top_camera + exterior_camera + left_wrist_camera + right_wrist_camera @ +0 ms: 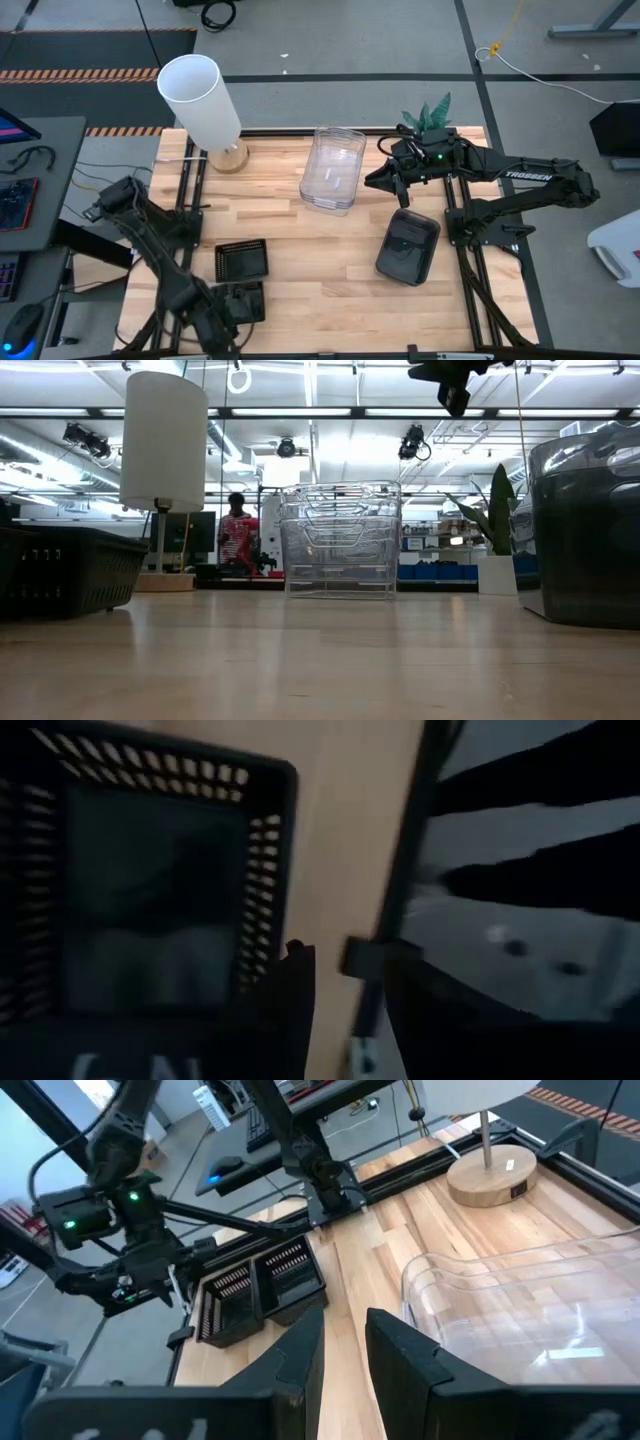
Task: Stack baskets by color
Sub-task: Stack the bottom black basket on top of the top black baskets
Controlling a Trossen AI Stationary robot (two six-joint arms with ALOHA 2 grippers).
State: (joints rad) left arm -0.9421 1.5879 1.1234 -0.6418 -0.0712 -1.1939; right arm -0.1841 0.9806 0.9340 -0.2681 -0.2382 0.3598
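Two black grid baskets stand side by side at the near left, one (241, 260) farther in and one (243, 300) near the table's front edge. My left gripper (340, 960) hovers open at the nearer basket's (150, 890) side wall, pointing steeply down, with bare table between its fingers. Nested clear baskets (333, 168) stand at the far middle, and nested smoky grey baskets (408, 248) rest on the table to their right. My right gripper (345, 1340) is raised above the table beside the clear baskets (520, 1310), slightly open and holding nothing. My left gripper has one finger (298, 982) close against the outer side wall (265, 870) of the near black basket, coming from above. I cannot tell whether it touches the wall. The basket stands flat on the table.
A white cylindrical lamp (200, 95) on a wooden foot stands at the far left corner. A small potted plant (430, 115) is at the far edge behind my right arm. Bare wood lies in the middle between the black and grey baskets. A person (237, 530) stands far behind the table.
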